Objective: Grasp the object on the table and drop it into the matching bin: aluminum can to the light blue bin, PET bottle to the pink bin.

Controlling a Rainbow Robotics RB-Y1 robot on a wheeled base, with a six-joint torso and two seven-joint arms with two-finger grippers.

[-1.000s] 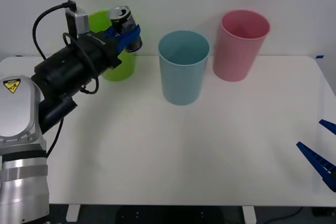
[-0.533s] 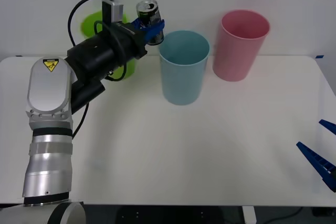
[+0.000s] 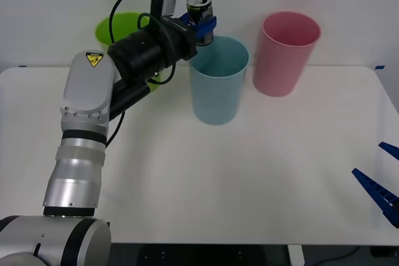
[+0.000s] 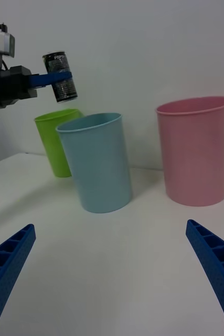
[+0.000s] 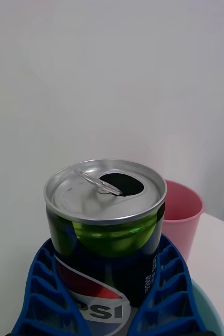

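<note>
You're seeing the left gripper [image 3: 201, 27] swinging rightward since a second ago, clamping the can [image 3: 200, 9] upright above the blue bin's [image 3: 217, 85] left rim; right gripper [image 3: 381, 186] is sitting spread open, idle.

- The table [image 3: 206, 179] is a wide white top with rounded corners.
- Three bins stand upright along its far side (in one row): the green bin [image 3: 118, 29] on the left, the blue bin [image 3: 217, 91] in the middle, the pink bin [image 3: 285, 57] on the right.
</note>
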